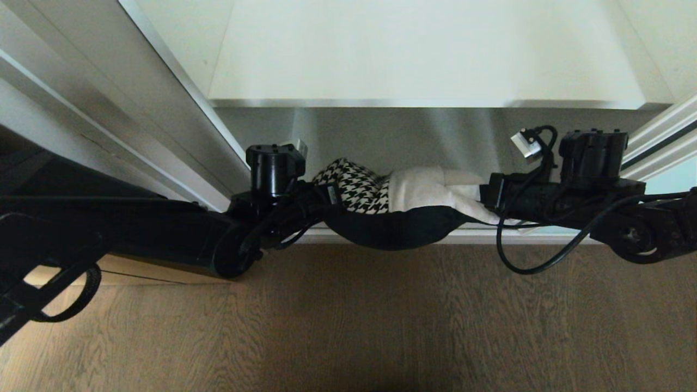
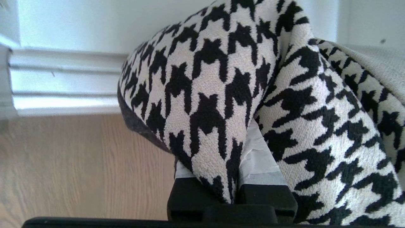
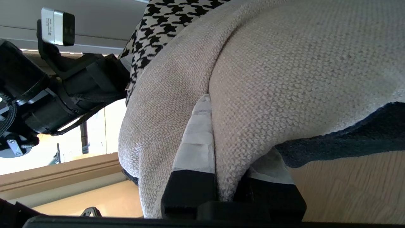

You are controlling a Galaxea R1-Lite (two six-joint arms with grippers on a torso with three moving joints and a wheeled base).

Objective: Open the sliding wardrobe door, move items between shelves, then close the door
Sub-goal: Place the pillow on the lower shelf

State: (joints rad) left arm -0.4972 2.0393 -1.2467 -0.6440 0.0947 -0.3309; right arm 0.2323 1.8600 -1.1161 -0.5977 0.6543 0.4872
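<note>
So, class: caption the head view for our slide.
Left gripper and right gripper hold the cushion between them, below the white shelf.

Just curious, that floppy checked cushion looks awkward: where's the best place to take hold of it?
At its two opposite ends, from the sides. The cushion is soft and sags in the middle, so the left gripper pinches the houndstooth end and the right gripper the cream end.

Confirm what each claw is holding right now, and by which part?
Both grip the cushion: left claw pinches a fold of its houndstooth end, right claw pinches its cream end. It sags between them above the floor.
</note>
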